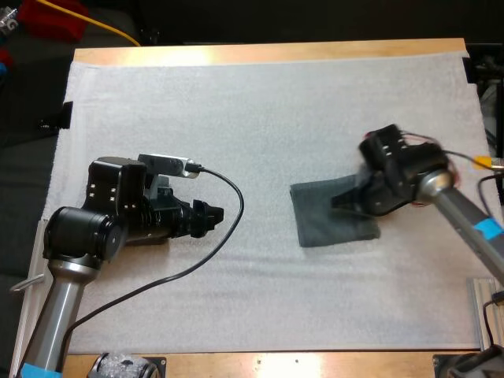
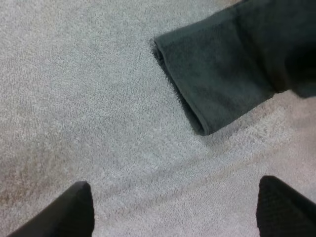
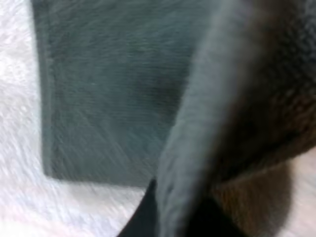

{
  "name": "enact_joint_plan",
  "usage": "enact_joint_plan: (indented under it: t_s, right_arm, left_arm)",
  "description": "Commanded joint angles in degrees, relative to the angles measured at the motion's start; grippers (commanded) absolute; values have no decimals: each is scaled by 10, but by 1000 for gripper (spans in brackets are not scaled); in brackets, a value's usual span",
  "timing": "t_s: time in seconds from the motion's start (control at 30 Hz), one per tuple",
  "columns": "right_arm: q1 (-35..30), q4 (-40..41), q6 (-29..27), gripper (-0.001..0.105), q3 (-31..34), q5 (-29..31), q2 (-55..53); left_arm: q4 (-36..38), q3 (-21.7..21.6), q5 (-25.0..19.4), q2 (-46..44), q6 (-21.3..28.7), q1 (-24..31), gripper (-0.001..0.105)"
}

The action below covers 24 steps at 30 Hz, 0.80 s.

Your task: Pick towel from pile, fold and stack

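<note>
Nothing legible anywhere. No text, labels, brand marks or numbers readable on towel [image 1: 323, 220], mat [image 1: 236, 118] or table [image 1: 276, 53].

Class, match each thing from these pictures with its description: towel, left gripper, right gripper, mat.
Things:
1 towel
2 left gripper
3 right gripper
4 mat

Descriptions:
a white, covers the table
b over the towel
c dark grey-green
d jaws apart, over bare mat

Pairs: 1-c, 2-d, 3-b, 4-a
</note>
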Motion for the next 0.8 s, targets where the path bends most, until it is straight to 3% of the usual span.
enact_joint_plan:
  t_s: [0.0, 0.4, 0.77]
  right_arm:
    - [9, -11, 16, 2, -5, -18, 9]
    - [40, -95, 102, 2, -5, -55, 87]
    - [40, -115, 105, 6, -5, -99, 109]
  left_arm:
    - [1, -3, -10, -2, 1, -3, 66]
    - [1, -3, -10, -2, 1, -3, 66]
    - [1, -3, -10, -2, 1, -3, 66]
